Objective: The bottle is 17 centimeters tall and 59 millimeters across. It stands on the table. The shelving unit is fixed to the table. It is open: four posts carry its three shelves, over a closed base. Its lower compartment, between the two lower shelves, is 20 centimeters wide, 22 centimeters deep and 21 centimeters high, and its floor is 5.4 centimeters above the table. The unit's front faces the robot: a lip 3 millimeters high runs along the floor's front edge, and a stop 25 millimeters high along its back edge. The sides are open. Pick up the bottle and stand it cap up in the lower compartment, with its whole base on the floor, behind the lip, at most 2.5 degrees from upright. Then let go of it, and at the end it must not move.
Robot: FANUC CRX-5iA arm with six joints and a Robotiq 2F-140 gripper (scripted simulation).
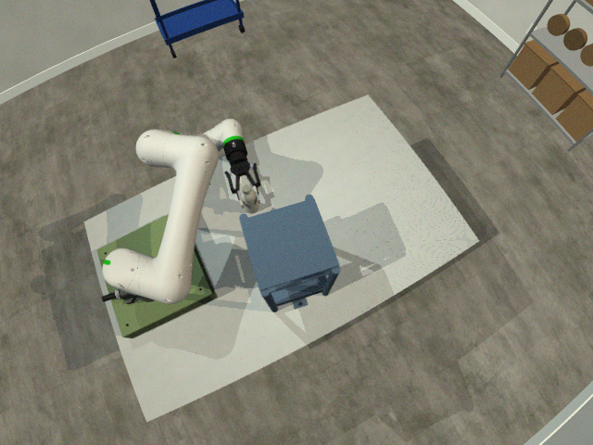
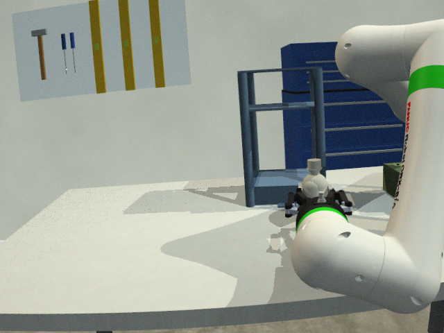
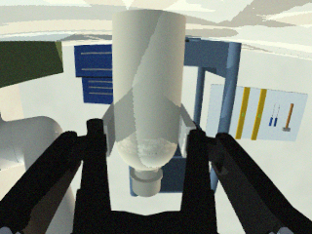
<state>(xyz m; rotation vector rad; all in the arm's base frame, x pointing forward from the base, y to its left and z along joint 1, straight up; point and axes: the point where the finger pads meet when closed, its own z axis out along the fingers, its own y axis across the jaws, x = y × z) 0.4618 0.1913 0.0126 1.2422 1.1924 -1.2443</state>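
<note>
The white bottle stands cap up on the table beside the blue shelving unit. My gripper reaches in low from the side, and its black fingers are shut on the bottle's body. In the wrist view the bottle fills the gap between the two fingers, and both touch its sides. The picture there is upside down, with the cap at the bottom. In the exterior view the bottle shows its cap and shoulder above my gripper, in front of the shelving unit. Its base is hidden there.
The shelving unit's posts stand close behind the bottle. My arm's green base plate lies at the table's left. A dark blue cabinet stands behind the table. A blue cart and a rack of boxes stand off the table.
</note>
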